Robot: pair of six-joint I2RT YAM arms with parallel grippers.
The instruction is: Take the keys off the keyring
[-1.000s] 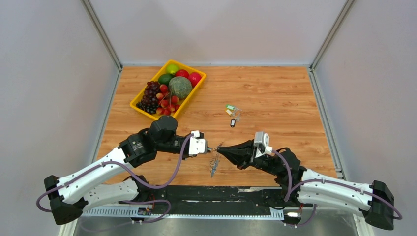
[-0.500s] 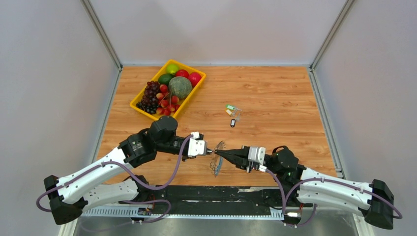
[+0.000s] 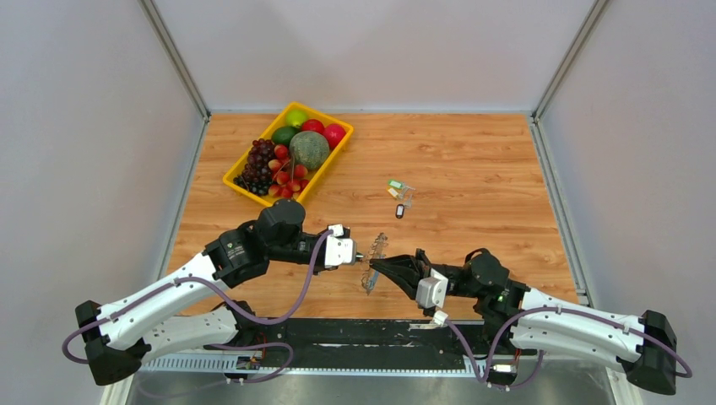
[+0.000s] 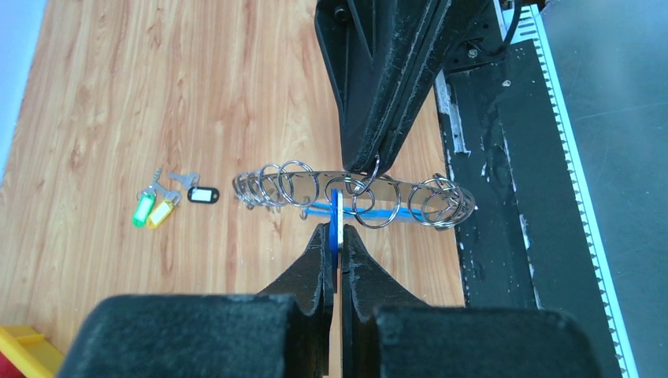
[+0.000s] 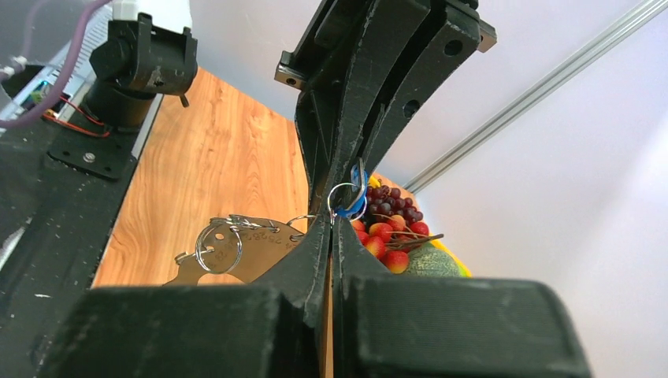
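1. Top view: the left claw (image 3: 358,253) and right claw (image 3: 377,264) meet tip to tip above the surface (image 3: 473,186), holding the keyring (image 3: 369,281) between them; 3 keys (image 3: 398,194) lie close together, farther back.
2. Left wrist: the left claw is clamped on the blue tag (image 4: 336,214); the right claw pinches a small ring (image 4: 367,169) on the keyring.
3. Right wrist: its fingers (image 5: 311,244) are pressed together on that ring, beside the blue tag.
4. The blue tag looks like the last to come off; next, the claws must twist and part to slide it free.
5. Versus 1.0 s ago, the right wrist has rolled over; the keyring has turned with it.
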